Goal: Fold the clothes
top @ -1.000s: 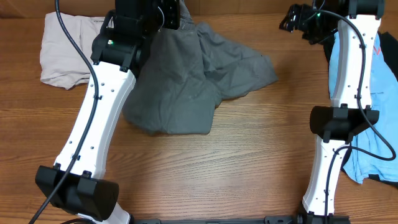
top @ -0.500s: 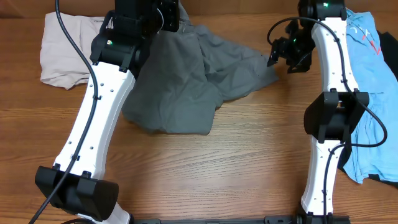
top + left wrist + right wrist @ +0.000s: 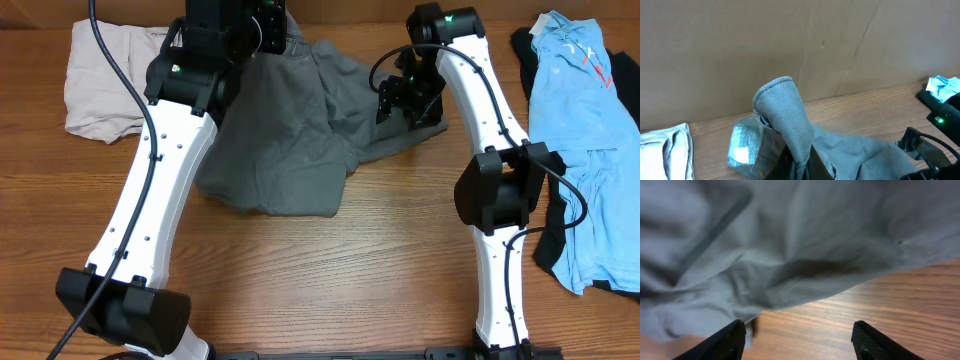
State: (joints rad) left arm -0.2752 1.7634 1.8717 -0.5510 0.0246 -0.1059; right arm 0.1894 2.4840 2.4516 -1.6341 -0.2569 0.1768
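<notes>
"Four garments on the tabletop (image 3: pixel 400 260), by my count. Which one are you working on?"

"The grey shorts (image 3: pixel 290 140), the biggest heap, lying toward the back at the middle. The light blue garment (image 3: pixel 575 120) is spread out at my far right, the beige garment (image 3: pixel 105 80) is folded at my far left, and a black garment (image 3: pixel 548 255) peeks out from under the blue one. None of those three is in my grip at the moment."

"And your tools?"

"My left tool (image 3: pixel 800 162) is clamped on the waistband of the shorts and holds that end up off the wood, with the paler lining showing below the bend. My right tool (image 3: pixel 805 340) has its fingers apart with nothing between them. It hangs just over the shorts' right edge, where the cloth meets bare wood."

"So which step is this?"

"I judge it an early one: getting a second hold so that the shorts can be spread flat. No fold is made in them yet. Next, I think, the right tool should go down onto that loose edge and pinch a single layer, not a bunch. The cloth is limp, so a shallow bite could slip."
</notes>
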